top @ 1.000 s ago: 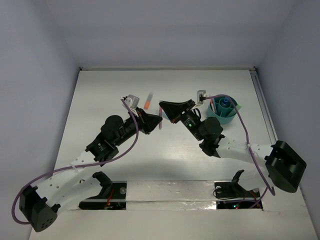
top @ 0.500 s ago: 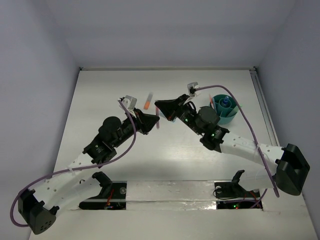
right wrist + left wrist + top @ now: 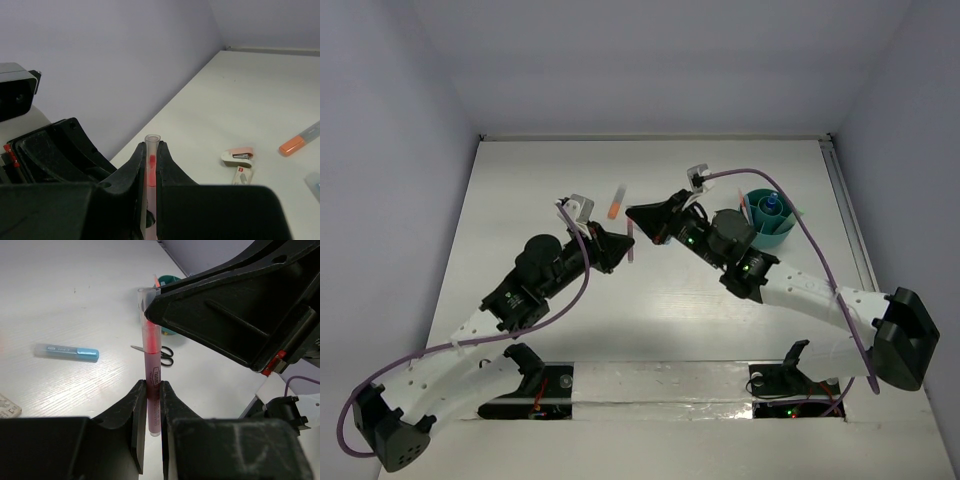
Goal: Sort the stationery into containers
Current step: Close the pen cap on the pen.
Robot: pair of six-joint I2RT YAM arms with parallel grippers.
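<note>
Both arms meet over the middle of the desk (image 3: 520, 200), and each end effector is clamped narrowly on the same pink pen (image 3: 630, 243). From above the pen is only a short pink sliver between the left end effector (image 3: 620, 247) and the right end effector (image 3: 636, 216), and the grip itself cannot be made out there.

The left wrist view makes it plain: the left end effector (image 3: 152, 390) pinches the lower part of the pink pen (image 3: 152, 360), while the pen's clear upper end runs up into the black tips of the right one. The pen is lifted off the desk. This view shows a blue-capped pen (image 3: 67, 351) lying flat on the desk to the left, and black-handled scissors (image 3: 165, 352) lying behind the held pen. A bit of the teal cup (image 3: 171, 279) peeks out beyond.

The right wrist view shows the right end effector (image 3: 151, 150) squeezed on the pen's clear end (image 3: 152, 160). Here a small pink piece (image 3: 239, 155) and a small white piece (image 3: 242, 175) appear, lying just beside each other, with the orange marker (image 3: 299, 141) farther right.

The top view alone shows the whole teal cup (image 3: 770, 238) at the right, with pens standing in it, and the orange marker (image 3: 615, 204) near both end effectors.
</note>
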